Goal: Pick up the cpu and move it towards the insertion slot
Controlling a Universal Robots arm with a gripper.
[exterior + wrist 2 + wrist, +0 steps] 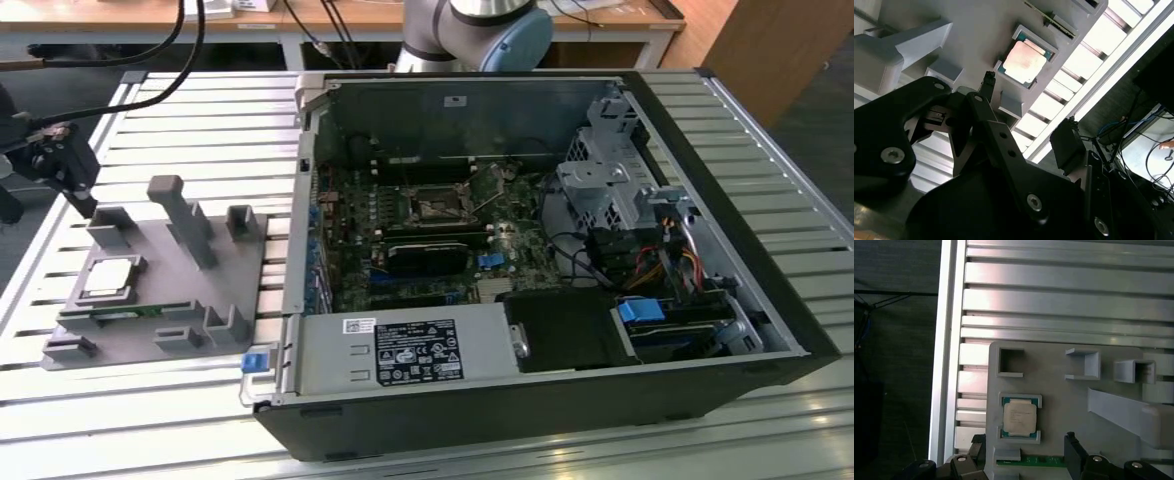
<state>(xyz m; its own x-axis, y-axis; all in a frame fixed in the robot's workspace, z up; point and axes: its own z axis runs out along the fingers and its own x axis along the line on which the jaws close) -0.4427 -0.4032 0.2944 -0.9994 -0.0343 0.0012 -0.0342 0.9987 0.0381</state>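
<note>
one cpu (1019, 420) rests in fixture (1064, 410), gripper (1024, 439) apparently spread above

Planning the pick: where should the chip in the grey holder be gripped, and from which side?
Likely from straight above, pinching the chip across the two edges the holder's raised lips leave bare; it lies flat, metal top up.

One cpu (1019, 420), one fixture (1064, 405), one case (534, 420)

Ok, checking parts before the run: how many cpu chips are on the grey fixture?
1. The cpu lies flat in its framed recess on the grey fixture, beside the green memory stick; the other recesses in view hold no chip.
</note>
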